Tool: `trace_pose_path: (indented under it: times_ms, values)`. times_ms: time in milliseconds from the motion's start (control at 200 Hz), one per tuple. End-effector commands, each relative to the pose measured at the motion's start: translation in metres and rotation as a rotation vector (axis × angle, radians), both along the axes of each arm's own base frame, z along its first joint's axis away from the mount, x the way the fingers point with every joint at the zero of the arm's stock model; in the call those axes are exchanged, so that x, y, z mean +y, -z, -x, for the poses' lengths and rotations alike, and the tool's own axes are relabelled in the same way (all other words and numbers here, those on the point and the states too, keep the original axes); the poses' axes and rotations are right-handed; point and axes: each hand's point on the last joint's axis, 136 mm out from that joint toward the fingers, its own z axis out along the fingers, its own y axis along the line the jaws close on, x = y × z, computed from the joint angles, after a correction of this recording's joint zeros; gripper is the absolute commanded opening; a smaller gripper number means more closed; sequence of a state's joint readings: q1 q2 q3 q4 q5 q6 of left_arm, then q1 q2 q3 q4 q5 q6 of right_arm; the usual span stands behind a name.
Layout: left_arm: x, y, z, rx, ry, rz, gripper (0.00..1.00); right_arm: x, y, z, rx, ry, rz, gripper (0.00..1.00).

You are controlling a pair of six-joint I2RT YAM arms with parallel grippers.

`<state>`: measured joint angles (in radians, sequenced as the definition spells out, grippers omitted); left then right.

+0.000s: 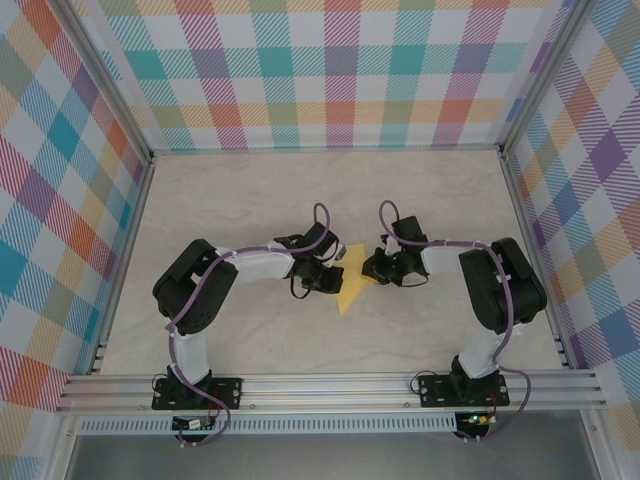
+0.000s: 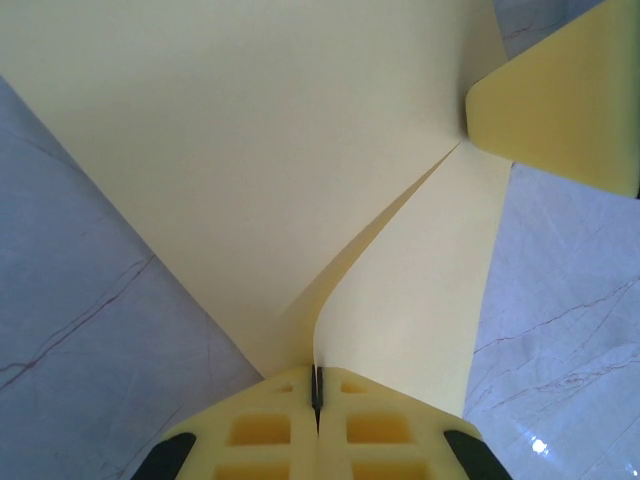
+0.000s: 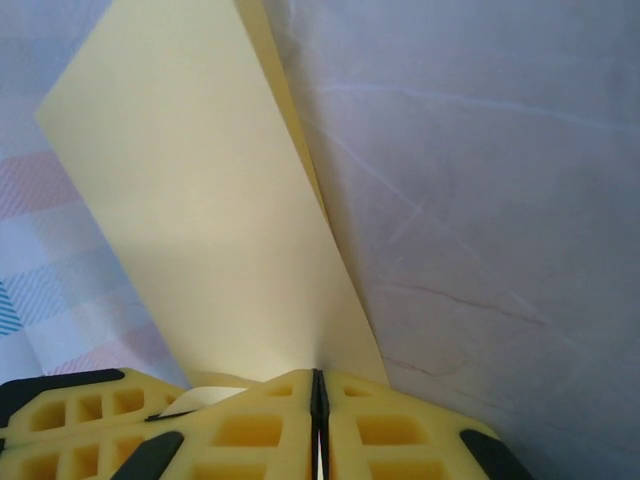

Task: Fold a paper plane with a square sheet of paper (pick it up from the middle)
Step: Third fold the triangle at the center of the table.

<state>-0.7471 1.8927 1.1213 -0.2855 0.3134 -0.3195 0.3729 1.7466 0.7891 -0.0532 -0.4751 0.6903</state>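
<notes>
Sheet of paper (image 1: 352, 282), yellow and part-folded, over the middle of the table (image 1: 250, 190), caught between both grippers. Tapers to a point toward the table's near edge in the top view; cannot tell whether that tip touches the table

Left gripper (image 1: 328, 276), just left of the table's middle, clenched on the sheet's left side. From the left wrist camera: left gripper (image 2: 316, 388) with yellow fingers pressed together down to a thin dark seam, and the sheet of paper (image 2: 240, 150) running straight into that seam. Shows there as two layers, a broad flat one on the left and a narrower flap curling over it on the right, meeting in a crease at the fingertips. Pale marbled table (image 2: 80, 330) behind on both sides. At the upper right, one yellow finger (image 2: 560, 100) of the right gripper against the sheet's far edge

Right gripper (image 1: 377, 268), just right of the table's middle, fingertips pressing on the sheet. From the right wrist camera: right gripper (image 3: 318, 385) slightly open, the sheet of paper (image 3: 200, 210) rising from beyond its fingertips as a tall slanted panel, a second layer's edge peeking along its right side. Table (image 3: 480, 200) to the right, plaid wall (image 3: 40, 250) to the left
</notes>
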Motion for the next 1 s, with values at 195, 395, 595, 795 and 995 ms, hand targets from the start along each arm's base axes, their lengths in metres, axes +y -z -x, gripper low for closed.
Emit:
trace_pose_path:
  times_ms: [195,395,595,795,995]
  values:
    - [0.021,0.026,0.012,0.065,0.005,-0.105,0.05,-0.014,-0.002,0.009,-0.002,0.006,0.076,0.11]
    - [0.021,0.025,0.011,0.064,0.008,-0.106,0.05,0.002,-0.048,-0.001,-0.084,-0.04,-0.018,0.14]
    - [0.02,0.024,0.011,0.063,0.009,-0.104,0.05,0.02,-0.048,-0.001,-0.057,-0.076,-0.121,0.14]
    - [0.019,0.024,0.01,0.062,0.009,-0.101,0.05,0.022,-0.025,0.003,0.004,-0.091,-0.119,0.13]
    - [0.019,0.017,0.008,0.049,-0.005,-0.094,0.08,0.002,0.012,0.013,0.077,-0.052,0.023,0.1]
